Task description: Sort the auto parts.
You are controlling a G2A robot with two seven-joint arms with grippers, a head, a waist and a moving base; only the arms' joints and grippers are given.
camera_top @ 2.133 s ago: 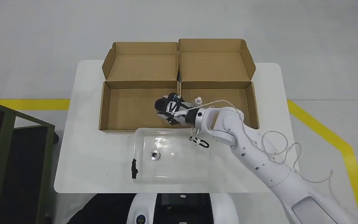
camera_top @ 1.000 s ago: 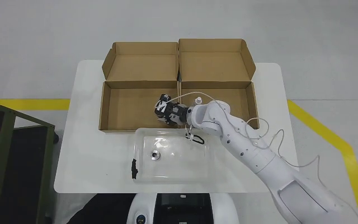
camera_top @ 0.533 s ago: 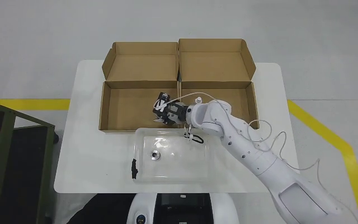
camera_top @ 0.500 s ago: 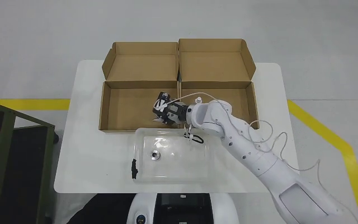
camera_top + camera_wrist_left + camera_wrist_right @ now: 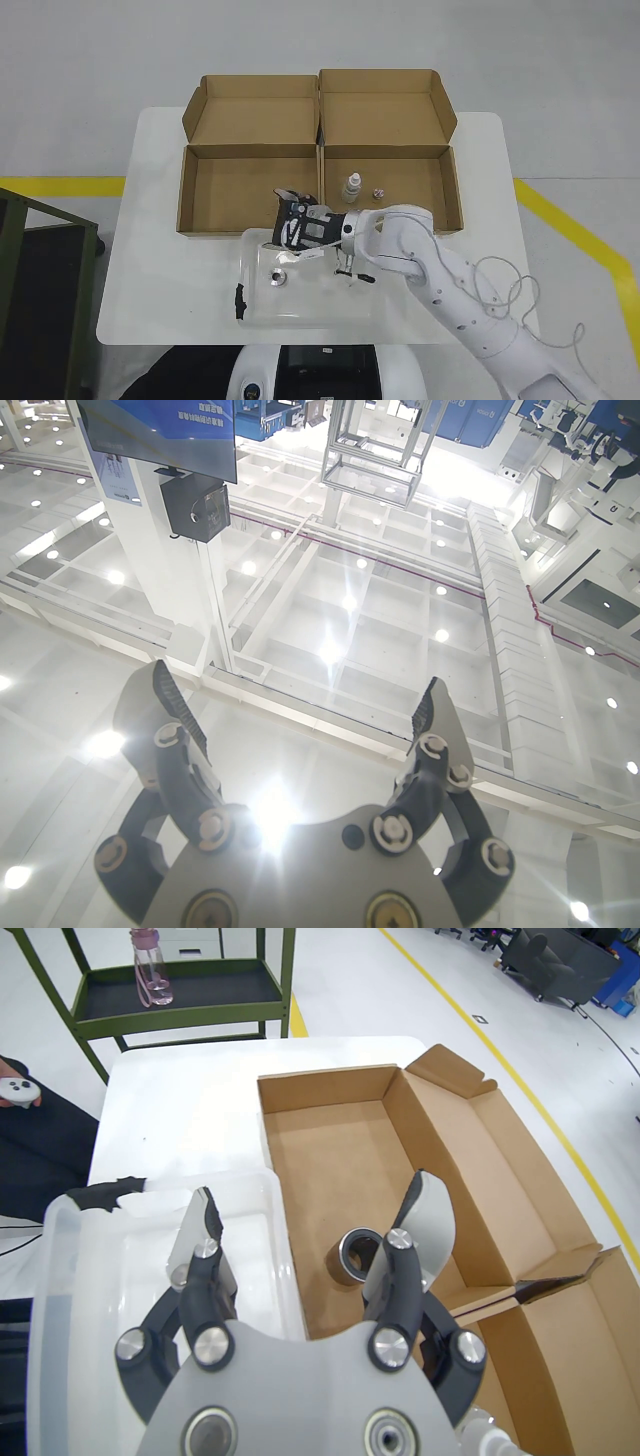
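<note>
Fingers (image 5: 430,1213) of the right gripper (image 5: 312,1185) are spread wide with nothing between them. One finger hangs over the clear plastic tray (image 5: 310,305), the other over the left cardboard box (image 5: 225,190). Gripper sits above the edge where the tray meets that box.

Bearing-like ring (image 5: 352,1260): short dark cylinder, silvery rim, open bore. It stands upright on the left box floor, near the wall closest to the tray and just beside the raised finger. The gripper is not touching it.

Left gripper (image 5: 300,695) points up at the ceiling, its fingers apart and empty.

Tray is on the white table (image 5: 150,250), in front of the two open boxes. Inside it is a round metal part (image 5: 279,277). A small black piece (image 5: 240,298) is at the tray's left edge.

Right cardboard box (image 5: 425,195) holds a small white bottle-shaped part (image 5: 352,186), upright, with a tiny round part (image 5: 378,188) just beside it. Both box lids are folded back flat.
</note>
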